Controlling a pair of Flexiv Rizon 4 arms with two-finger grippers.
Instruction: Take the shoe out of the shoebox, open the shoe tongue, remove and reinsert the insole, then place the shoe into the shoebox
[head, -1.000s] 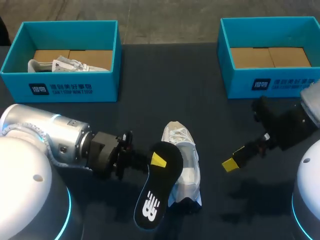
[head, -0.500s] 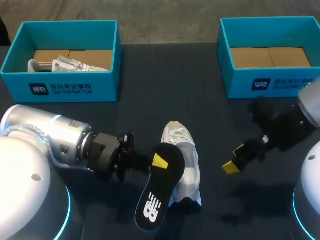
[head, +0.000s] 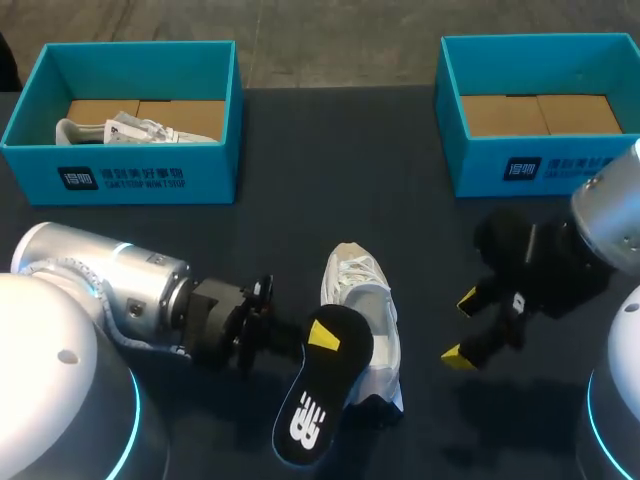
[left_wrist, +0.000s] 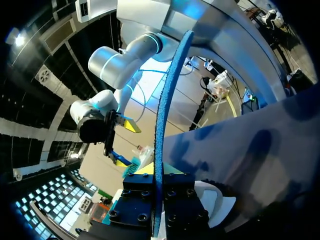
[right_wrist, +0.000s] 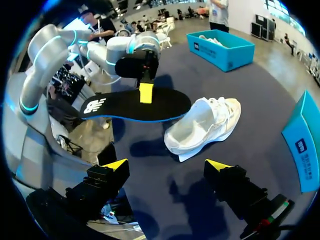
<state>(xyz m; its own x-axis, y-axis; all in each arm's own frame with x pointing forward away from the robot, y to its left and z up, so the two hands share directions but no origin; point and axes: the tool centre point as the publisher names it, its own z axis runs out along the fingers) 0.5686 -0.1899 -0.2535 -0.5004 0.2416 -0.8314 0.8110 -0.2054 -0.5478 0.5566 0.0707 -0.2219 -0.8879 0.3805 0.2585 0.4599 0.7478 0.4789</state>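
Observation:
A white shoe (head: 368, 318) stands on its sole in the middle of the dark table. My left gripper (head: 321, 335) is shut on a black insole (head: 312, 400), held over the shoe's near end with its printed side up. In the left wrist view the insole (left_wrist: 160, 135) shows edge-on, rising from between the left gripper (left_wrist: 156, 186) fingers, with the shoe (left_wrist: 216, 201) beside them. My right gripper (head: 460, 328) hangs open to the right of the shoe, holding nothing. The right wrist view shows the right gripper (right_wrist: 167, 165) wide open before the shoe (right_wrist: 202, 125) and the insole (right_wrist: 135, 105).
A teal shoebox (head: 150, 175) at the back left holds another white shoe (head: 130, 128). A second teal shoebox (head: 540, 160) at the back right shows only its cardboard floor. Bare table (head: 340, 170) lies between the boxes.
My right gripper has turned and moved a little nearer and to the left, so both its fingers now show. The left gripper with the insole has shifted slightly toward the near edge.

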